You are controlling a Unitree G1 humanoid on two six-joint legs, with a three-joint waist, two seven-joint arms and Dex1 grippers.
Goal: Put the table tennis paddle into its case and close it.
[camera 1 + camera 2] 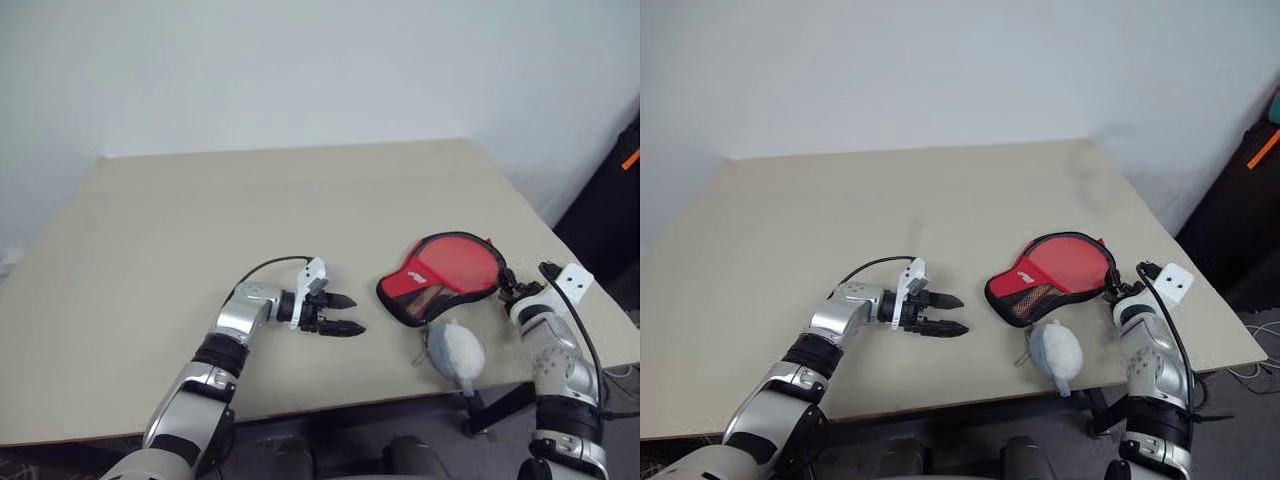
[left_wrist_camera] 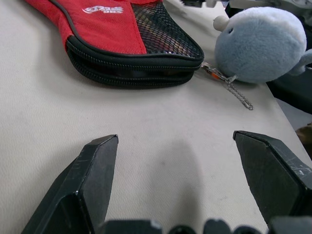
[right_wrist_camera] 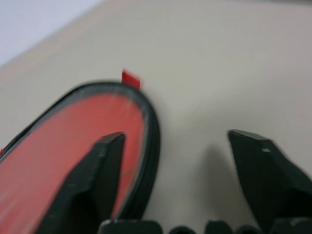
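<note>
The case (image 1: 445, 268) lies flat on the table near the right front, red with black edging, a mesh patch and a white logo. In the left wrist view the case (image 2: 117, 29) shows its zipper edges standing apart along the narrow end. The table tennis paddle is hidden. My left gripper (image 1: 353, 314) rests on the table just left of the case, pointing at it, open and empty. My right gripper (image 3: 176, 136) is open at the round end of the case (image 3: 73, 141), one finger over its rim, the other over bare table.
A grey-blue plush toy (image 1: 457, 350) with a small chain lies by the table's (image 1: 200, 200) front edge, just in front of the case. The table's right edge runs close past my right arm. A dark object (image 1: 610, 210) stands beyond that edge.
</note>
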